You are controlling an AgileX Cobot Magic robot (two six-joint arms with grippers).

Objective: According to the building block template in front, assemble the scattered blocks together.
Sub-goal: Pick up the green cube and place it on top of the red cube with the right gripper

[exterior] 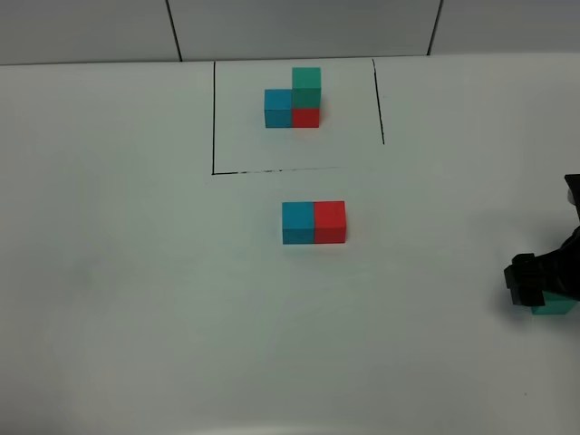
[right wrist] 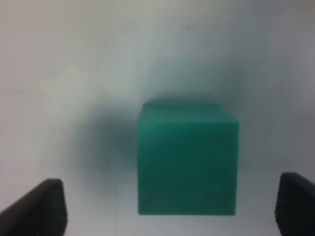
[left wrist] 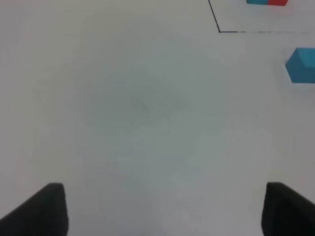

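While the building block template (exterior: 304,101) stands inside its black lines (exterior: 214,118) at the far side of the table (exterior: 118,272), the copy is judged about two-thirds built. Of the scattered blocks, the blue cube (exterior: 298,223) and the red cube (exterior: 330,222) sit touching, side by side, in mid-table, blue on the left as in the template. Not yet placed is the green cube (exterior: 555,308), lying well apart at the right edge; it belongs atop the red. Left fingers (left wrist: 49,209): spread wide over bare table, holding nothing. Right fingers (right wrist: 44,206): apart, flanking the green cube (right wrist: 187,160) without touching it.
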